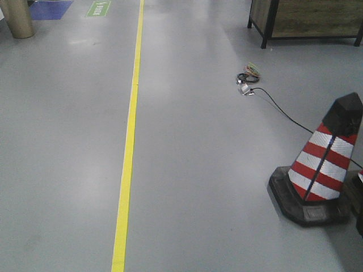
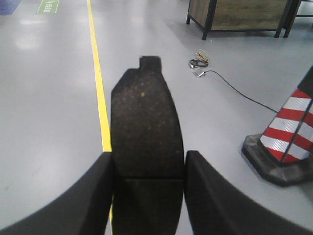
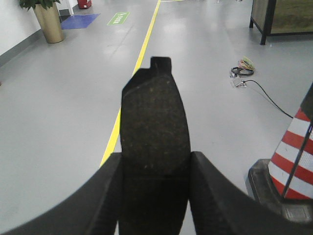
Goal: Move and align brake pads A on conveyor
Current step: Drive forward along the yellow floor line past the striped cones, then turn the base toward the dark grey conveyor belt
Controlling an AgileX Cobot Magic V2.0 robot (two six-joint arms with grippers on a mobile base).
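Left gripper (image 2: 149, 159) clamps one brake pad (image 2: 146, 115), right gripper (image 3: 154, 159) a second brake pad (image 3: 154, 112); we lose both near ends off-frame, and only the left one's groove shows.

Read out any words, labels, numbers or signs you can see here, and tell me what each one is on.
On the green floor sign: white lettering, too blurred to read in any view.
On the left pad and the right pad: no markings visible.
On the cone: stripes only, no text.
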